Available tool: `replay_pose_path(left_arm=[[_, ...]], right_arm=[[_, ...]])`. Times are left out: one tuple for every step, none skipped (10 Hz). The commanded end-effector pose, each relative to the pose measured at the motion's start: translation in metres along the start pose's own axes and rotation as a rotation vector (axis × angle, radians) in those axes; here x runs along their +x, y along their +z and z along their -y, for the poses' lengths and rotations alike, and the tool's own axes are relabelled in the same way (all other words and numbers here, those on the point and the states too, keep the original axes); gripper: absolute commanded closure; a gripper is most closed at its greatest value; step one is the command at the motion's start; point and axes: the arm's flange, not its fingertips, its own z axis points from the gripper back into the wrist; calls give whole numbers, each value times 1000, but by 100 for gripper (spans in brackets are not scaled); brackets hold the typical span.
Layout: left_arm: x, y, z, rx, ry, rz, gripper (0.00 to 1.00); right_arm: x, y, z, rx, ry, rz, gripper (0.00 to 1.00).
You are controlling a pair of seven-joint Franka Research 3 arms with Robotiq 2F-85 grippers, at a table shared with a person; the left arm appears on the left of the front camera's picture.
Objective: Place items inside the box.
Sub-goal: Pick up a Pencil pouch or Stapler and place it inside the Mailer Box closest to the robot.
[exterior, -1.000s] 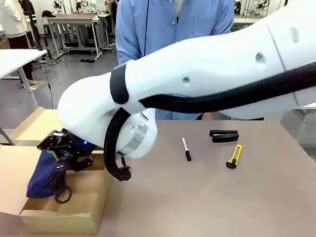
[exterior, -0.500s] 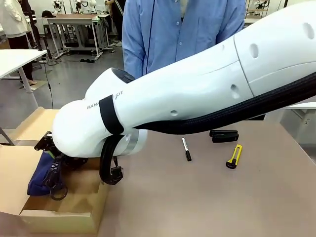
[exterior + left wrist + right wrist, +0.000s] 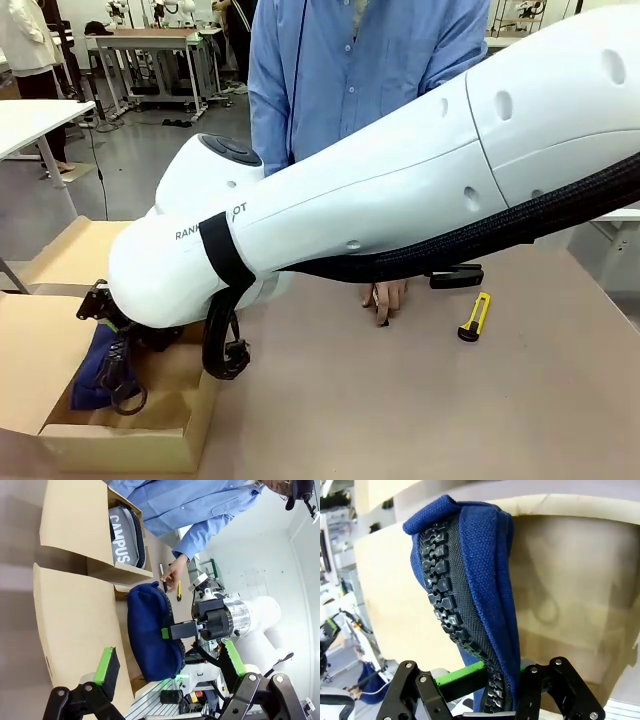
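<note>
One navy case clamped in R jaws.

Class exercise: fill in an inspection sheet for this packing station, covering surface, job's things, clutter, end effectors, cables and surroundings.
Surface: brown table carrying two open cardboard boxes on the robot's left.
Job's things: grey CAMPUS case lies in one box; navy case hangs in the other box's opening; stapler and yellow utility knife lie on the table; a person's hand is at the marker.
Clutter: nothing seen.
End effectors: right end effector shut on the navy case; left end effector open, holding nothing.
Cables: black hose along the right arm, looping by its wrist.
Surroundings: person in a blue shirt across the table; workbenches behind.
</note>
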Motion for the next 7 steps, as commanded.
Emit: replay_pose_path(left_arm=[[1, -1, 2, -21, -22, 14, 0], [1, -1, 2, -21, -22, 14, 0], [1, -1, 2, -21, -22, 14, 0], [1, -1, 2, -21, -22, 14, 0], [1, -1, 2, -21, -22, 14, 0], [1, -1, 2, -21, -22, 14, 0], [1, -1, 2, -21, -22, 14, 0]], right_arm=[[0, 0, -13, -43, -23, 24, 100], [0, -1, -8, -62, -33, 42, 100], [0, -2, -3, -80, -41, 56, 100], [-1, 1, 4, -86, -45, 41, 100], [-2, 3, 6, -94, -51, 33, 100], [-3, 3, 9, -110, -55, 26, 100], [-4, 4, 13, -128, -54, 14, 100]])
